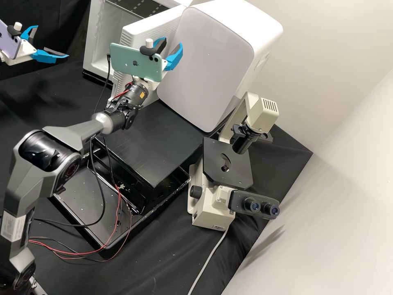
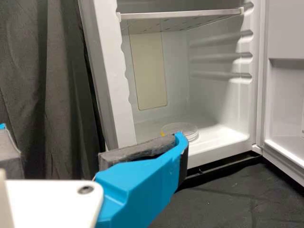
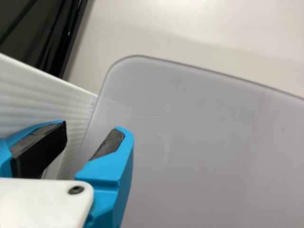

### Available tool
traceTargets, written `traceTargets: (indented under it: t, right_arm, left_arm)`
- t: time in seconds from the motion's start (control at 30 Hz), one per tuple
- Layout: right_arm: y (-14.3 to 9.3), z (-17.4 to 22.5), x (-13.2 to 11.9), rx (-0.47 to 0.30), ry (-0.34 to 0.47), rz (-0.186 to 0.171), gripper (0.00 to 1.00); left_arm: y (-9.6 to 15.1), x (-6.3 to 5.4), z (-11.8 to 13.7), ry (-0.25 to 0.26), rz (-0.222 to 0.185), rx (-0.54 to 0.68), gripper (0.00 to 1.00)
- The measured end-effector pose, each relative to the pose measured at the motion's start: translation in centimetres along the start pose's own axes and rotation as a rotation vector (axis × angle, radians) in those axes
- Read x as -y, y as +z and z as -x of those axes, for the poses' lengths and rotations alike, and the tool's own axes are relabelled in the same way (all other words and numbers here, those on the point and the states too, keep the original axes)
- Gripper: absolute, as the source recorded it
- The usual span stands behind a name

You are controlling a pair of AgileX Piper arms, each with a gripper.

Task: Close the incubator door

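Note:
The incubator [image 1: 96, 43] stands open at the back, a shelf and a clear round dish [image 2: 183, 130] inside. Its door [image 2: 289, 99] is swung wide, inner side showing in the left wrist view; the ribbed white panel [image 1: 141, 30] beside the opening in the high view appears to be that door. At the high view's left edge, my left gripper [image 1: 52, 41] is open and empty, well short of the incubator; in its wrist view the gripper [image 2: 92, 133] faces the interior. My right gripper [image 1: 172, 41] is open in front of the ribbed panel; in its wrist view the gripper [image 3: 95, 127] holds nothing, and contact cannot be told.
A white unit with a glossy grey front [image 1: 204, 65] stands right of the ribbed panel. A microscope [image 1: 227, 168] is farther right. Below the right arm lie a black board [image 1: 151, 143], a black tray [image 1: 82, 196] and loose cables. Black curtain [image 2: 61, 80] hangs beside the incubator.

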Motion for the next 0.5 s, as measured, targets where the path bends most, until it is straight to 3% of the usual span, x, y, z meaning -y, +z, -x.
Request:
traceTargets:
  t: [0.5]
  right_arm:
    - [-1.4, -2.8, 1.0, -0.014, -0.044, -0.001, 0.0]
  left_arm:
    - [0.0, 0.0, 0.0, 0.0, 0.0, 0.0, 1.0]
